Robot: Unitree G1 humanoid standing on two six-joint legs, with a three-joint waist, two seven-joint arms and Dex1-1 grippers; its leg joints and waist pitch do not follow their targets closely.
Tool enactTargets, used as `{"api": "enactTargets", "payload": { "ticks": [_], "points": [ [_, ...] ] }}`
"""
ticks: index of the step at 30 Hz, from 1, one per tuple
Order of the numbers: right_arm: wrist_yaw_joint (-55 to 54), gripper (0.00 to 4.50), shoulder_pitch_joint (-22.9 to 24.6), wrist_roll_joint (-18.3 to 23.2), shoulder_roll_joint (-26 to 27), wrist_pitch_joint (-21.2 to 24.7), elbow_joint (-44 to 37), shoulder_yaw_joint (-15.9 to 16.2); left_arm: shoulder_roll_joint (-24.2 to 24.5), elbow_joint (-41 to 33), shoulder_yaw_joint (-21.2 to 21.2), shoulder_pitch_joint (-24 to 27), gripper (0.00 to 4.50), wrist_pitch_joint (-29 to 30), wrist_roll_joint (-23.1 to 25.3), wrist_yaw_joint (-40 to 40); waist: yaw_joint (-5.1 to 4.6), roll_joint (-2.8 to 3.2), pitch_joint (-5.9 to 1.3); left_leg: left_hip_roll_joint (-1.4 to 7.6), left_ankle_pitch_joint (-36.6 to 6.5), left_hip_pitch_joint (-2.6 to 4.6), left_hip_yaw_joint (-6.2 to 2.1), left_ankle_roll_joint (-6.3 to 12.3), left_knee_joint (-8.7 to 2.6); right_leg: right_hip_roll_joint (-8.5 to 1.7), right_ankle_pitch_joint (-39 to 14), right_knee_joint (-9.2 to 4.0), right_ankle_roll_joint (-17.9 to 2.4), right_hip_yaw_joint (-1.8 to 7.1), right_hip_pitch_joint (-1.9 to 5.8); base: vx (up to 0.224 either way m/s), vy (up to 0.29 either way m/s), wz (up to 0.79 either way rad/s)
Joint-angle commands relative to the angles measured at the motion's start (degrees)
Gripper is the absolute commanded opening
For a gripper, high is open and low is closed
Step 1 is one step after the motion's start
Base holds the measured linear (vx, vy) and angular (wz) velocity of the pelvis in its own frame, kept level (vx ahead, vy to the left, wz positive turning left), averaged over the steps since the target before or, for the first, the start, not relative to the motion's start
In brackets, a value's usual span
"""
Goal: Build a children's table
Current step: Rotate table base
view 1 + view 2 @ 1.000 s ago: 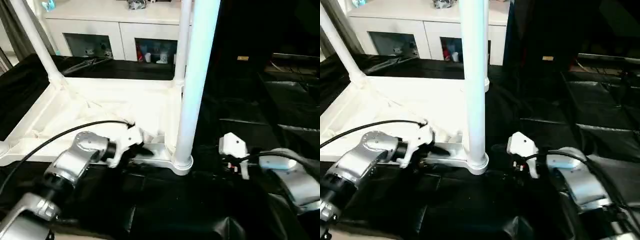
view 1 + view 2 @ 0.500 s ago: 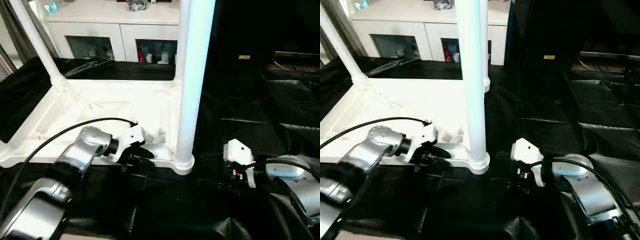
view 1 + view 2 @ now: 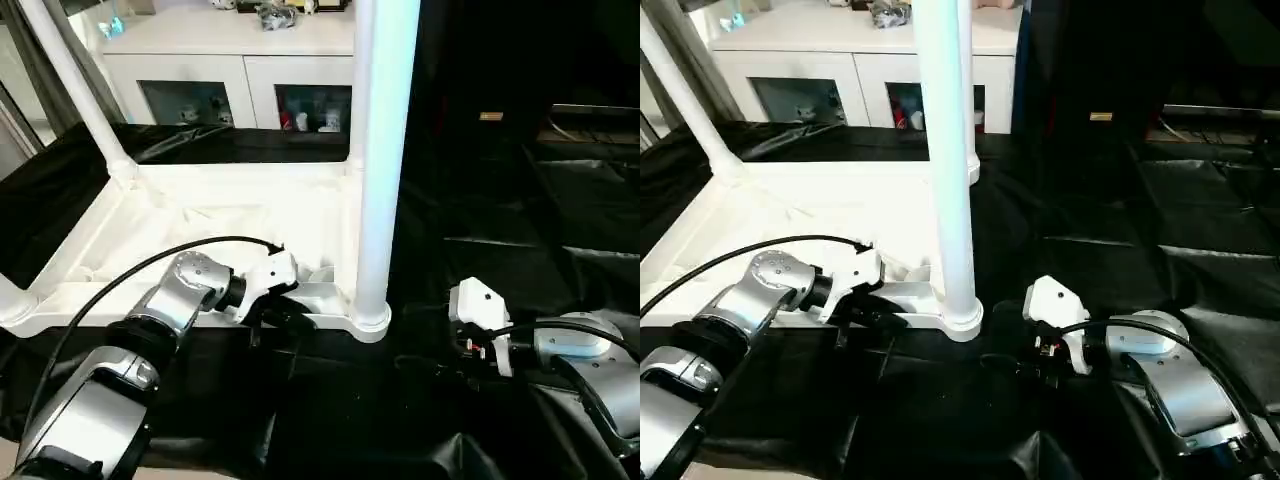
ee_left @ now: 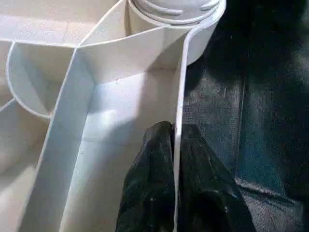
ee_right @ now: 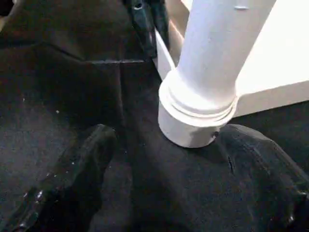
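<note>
White plastic rim of the tabletop (image 4: 72, 116) is thin where our left gripper (image 4: 176, 145) pinches it, right gripper (image 5: 164, 193) agape, so tugging may flex it and tilt the leg (image 3: 378, 160).

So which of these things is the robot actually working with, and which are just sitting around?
Part of the job:
- tabletop, upside down, its near rim pinched by the left fingers
- near leg standing in its corner socket
- far-left leg

Just lying about:
- white cabinet with glass doors
- black cloth underneath
</note>
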Motion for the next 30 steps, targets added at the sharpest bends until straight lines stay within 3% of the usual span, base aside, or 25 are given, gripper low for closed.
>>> {"api": "enactTargets", "payload": {
  "ticks": [1,2,4,5,6,7,8,9,10,11,12,13,14,18,21,26,27,30],
  "points": [
    [-0.91,3.89,-1.45,0.56,0.59,-0.2,0.59,-1.37,0.83,-0.38,1.07,2.33,0.03,1.85,-0.29,0.73,0.19,-1.3,-3.24,0.84,-8.5,-0.45,-0.76,2.59,-3.85,-4.07,-11.28,-5.26,-10.43,2.02,3.53,0.0,0.0,0.0],
    [-1.38,3.89,-2.0,0.42,0.84,-0.28,1.4,-1.52,1.32,-1.79,1.4,3.54,0.03,3.08,-0.68,0.7,0.2,-1.64,-3.22,0.71,-8.1,-0.47,-0.64,2.81,-3.78,-3.97,-11.55,-5.49,-9.98,2.0,3.45,0.0,0.0,0.0],
    [-2.79,3.89,-3.11,-0.96,1.1,-0.91,3.37,-1.28,2.28,-5.02,2.34,6.42,0.03,4.28,-1.09,1.14,0.02,-1.28,-3.45,0.99,-7.26,-0.26,-0.69,2.95,-3.76,-4.1,-9.69,-5.15,-10.61,2.15,3.23,0.0,0.0,0.0],
    [-3.99,3.89,-3.68,-1.74,1.43,-0.93,4.52,-1.28,2.61,-7.56,3.15,8.19,0.03,5.72,-1.87,1.92,-0.2,-1.94,-3.52,0.86,-6.38,-0.31,-0.48,3.21,-3.65,-3.95,-7.98,-5.13,-10.81,2.14,3.32,0.0,0.0,0.0],
    [-4.82,3.89,-4.2,-2.24,1.68,-0.89,5.41,-1.29,2.78,-9.15,3.75,9.27,0.03,6.77,-2.4,2.43,-0.26,-1.66,-3.66,0.85,-5.47,-0.4,-0.59,3.31,-3.66,-4.01,-6.66,-4.71,-11.06,2.08,3.45,0.0,0.0,0.0],
    [-5.37,4.17,-4.67,-2.41,2.05,-0.85,6.25,-1.36,3.03,-11.13,4.42,10.61,0.0,7.64,-2.82,3.58,-0.38,-1.91,-3.68,0.91,-4.5,-0.42,-0.51,3.81,-3.65,-3.99,-5.19,-4.64,-11.32,2.06,3.37,0.0,0.0,0.0],
    [-5.57,4.24,-5.1,-2.24,2.42,-0.59,6.98,-1.46,3.23,-13.01,5.03,11.83,0.0,8.71,-2.87,5.09,-0.56,-1.78,-3.7,0.8,-4.14,-0.53,-0.52,4.09,-3.61,-3.94,-4.57,-4.58,-11.39,2.0,3.42,0.0,0.0,0.0],
    [-5.71,4.24,-5.52,-2.04,2.86,-0.62,7.59,-1.54,3.45,-14.76,5.47,12.99,0.0,8.87,-2.85,6.17,-0.79,-2.79,-3.62,0.73,-4.14,-0.57,-0.37,4.62,-3.6,-3.87,-4.34,-4.63,-11.4,1.98,3.45,0.0,0.0,0.0],
    [-5.78,4.3,-5.83,-1.57,3.49,-0.44,7.95,-1.65,3.63,-16.94,6.16,14.37,0.0,9.88,-3.29,7.12,-0.95,-2.2,-3.61,0.8,-3.79,-0.57,-0.39,4.97,-3.63,-3.9,-3.72,-4.53,-11.51,1.96,3.35,0.0,0.0,0.0],
    [-5.99,4.41,-6.17,-1.19,4.16,-0.36,8.26,-1.75,3.74,-19.03,6.75,15.51,0.0,10.95,-3.69,7.7,-1.31,-2.44,-3.52,0.75,-4.36,-0.5,-0.29,5.34,-3.62,-3.81,-4.56,-4.72,-11.43,1.92,3.26,0.0,0.0,0.0],
    [-6.19,4.41,-6.49,-1.0,4.68,-0.43,8.54,-1.77,3.8,-20.54,7.1,16.27,0.0,11.44,-4.0,7.93,-1.27,-2.23,-3.58,0.79,-4.38,-0.45,-0.33,5.38,-3.56,-3.92,-4.87,-4.63,-11.4,1.98,3.26,0.0,0.0,0.0],
    [-6.1,4.41,-6.8,-0.71,5.32,-0.71,8.75,-1.47,3.75,-22.57,7.49,17.18,0.0,12.4,-4.42,8.09,-1.38,-2.85,-3.43,0.77,-4.58,-0.44,-0.21,5.53,-3.65,-3.85,-6.02,-4.73,-11.2,1.98,3.2,0.0,0.0,0.0],
    [-5.6,4.41,-7.01,-0.21,5.96,-0.91,8.73,-1.05,3.69,-23.88,7.63,17.7,0.0,12.94,-4.57,8.11,-1.55,-2.95,-3.4,0.9,-4.87,-0.38,-0.19,5.55,-3.74,-3.91,-6.58,-4.79,-11.36,2.0,3.1,0.0,0.0,0.0],
    [-4.15,4.41,-7.91,0.26,8.41,-2.3,9.05,1.22,3.64,-25.75,7.3,18.16,0.0,14.47,-3.72,7.67,-1.55,-2.64,-3.12,0.97,-6.51,-0.16,-0.17,5.23,-3.92,-3.86,-10.36,-5.18,-10.68,2.09,2.72,0.0,0.0,0.0],
    [-6.12,4.41,-9.39,-3.01,9.85,-5.64,11.87,2.78,3.86,-26.0,6.58,17.79,0.0,14.94,-2.39,7.48,-1.61,-2.36,-3.17,1.02,-6.55,-0.15,-0.25,4.3,-4.04,-4.01,-11.06,-5.22,-10.37,2.15,2.57,0.0,0.0,0.0],
    [-9.2,4.41,-11.93,-6.73,11.87,-8.27,17.31,4.03,3.44,-27.15,5.77,15.96,0.0,16.15,-1.48,8.03,-1.59,-2.5,-3.38,0.84,-5.72,-0.1,-0.19,4.06,-3.94,-3.92,-7.11,-4.87,-11.47,2.25,2.83,0.0,0.0,0.0],
    [-9.53,4.41,-12.36,-6.95,12.11,-8.37,18.04,4.18,3.35,-27.04,5.7,15.6,0.0,16.27,-1.47,8.01,-1.55,-2.23,-3.46,0.88,-5.48,-0.05,-0.24,3.99,-3.89,-3.88,-6.0,-4.72,-11.82,2.25,2.86,0.0,0.0,0.0],
    [-9.26,4.41,-13.02,-7.22,12.4,-9.06,19.33,4.7,3.09,-26.6,5.59,14.92,0.0,16.21,-1.34,7.97,-1.59,-2.34,-3.48,0.85,-5.69,-0.11,-0.23,3.97,-3.84,-3.86,-4.73,-4.63,-12.16,2.25,3.01,0.0,0.0,0.0]
  ]
}}
